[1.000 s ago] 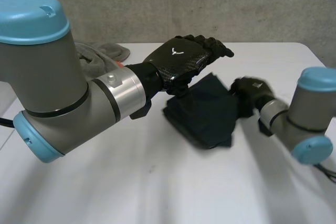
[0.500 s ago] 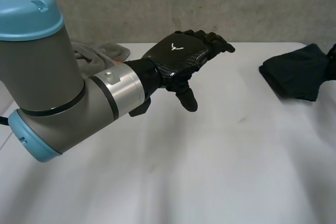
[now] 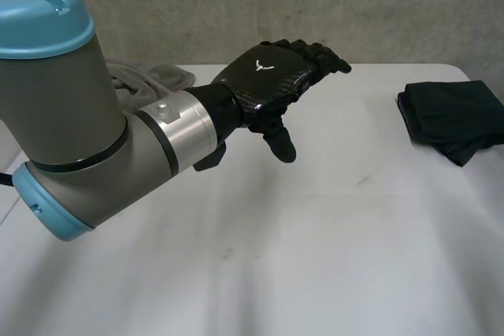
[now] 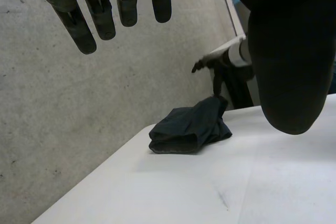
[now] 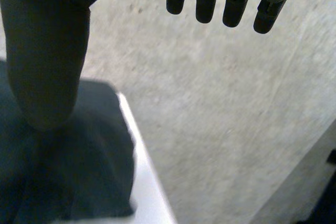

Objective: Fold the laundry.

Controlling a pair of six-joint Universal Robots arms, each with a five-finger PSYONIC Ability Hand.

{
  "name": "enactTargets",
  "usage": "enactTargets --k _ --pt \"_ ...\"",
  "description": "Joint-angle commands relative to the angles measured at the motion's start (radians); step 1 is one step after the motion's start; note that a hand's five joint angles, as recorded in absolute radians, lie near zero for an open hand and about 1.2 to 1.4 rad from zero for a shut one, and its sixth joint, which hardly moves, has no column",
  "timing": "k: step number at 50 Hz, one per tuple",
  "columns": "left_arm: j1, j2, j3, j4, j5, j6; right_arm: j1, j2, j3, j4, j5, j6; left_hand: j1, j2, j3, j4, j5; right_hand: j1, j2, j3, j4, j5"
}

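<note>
Dark folded cloth (image 3: 450, 120) at the bench's (image 3: 315, 257) right edge.
Left robot hand (image 3: 272, 84) hovers wide, well left; right robot hand (image 5: 47, 61) wide, over the cloth.

Head view. A white counter (image 3: 315, 257) occupies the lower and middle frame; its matte top is evenly lit, with a small dark scuff (image 3: 363, 181) right of centre. The counter's far edge crosses the upper third of the frame. Behind it, along the top, stands a bare, mottled grey concrete wall (image 3: 197, 13).
</note>
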Motion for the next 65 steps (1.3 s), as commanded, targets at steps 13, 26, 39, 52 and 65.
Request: enactTargets --k 13,26,39,52,65 --pt "0.268 0.097 0.003 0.163 -0.472 0.137 0.325 -0.629 0.815 -0.419 -0.481 -0.424 -0.002 0.004 -0.015 -0.005 -0.029 -0.05 -0.033 -0.032 -0.033 -0.049" --pt "0.52 -0.366 0.248 0.184 -0.343 0.466 0.426 -0.654 1.01 -0.218 -0.482 -0.638 -0.014 -0.008 -0.026 -0.017 -0.04 -0.05 -0.033 -0.032 -0.033 -0.049" --pt "0.558 -0.613 0.455 0.215 -0.136 0.37 0.416 -0.656 1.138 -0.224 -0.488 -0.638 0.639 0.644 0.626 0.636 0.612 -0.05 -0.033 -0.032 -0.033 -0.049" --pt "0.442 -0.266 0.225 0.396 -0.252 0.294 0.376 -0.679 1.149 -0.234 -0.485 -0.632 1.198 1.204 1.186 1.195 1.172 -0.05 -0.033 -0.032 -0.033 -0.049" --pt "0.16 0.066 -0.036 0.448 -0.263 0.079 0.362 -0.826 1.146 -0.232 -0.479 -0.535 1.198 1.204 1.186 1.195 1.172 -0.05 -0.033 -0.032 -0.033 -0.049"
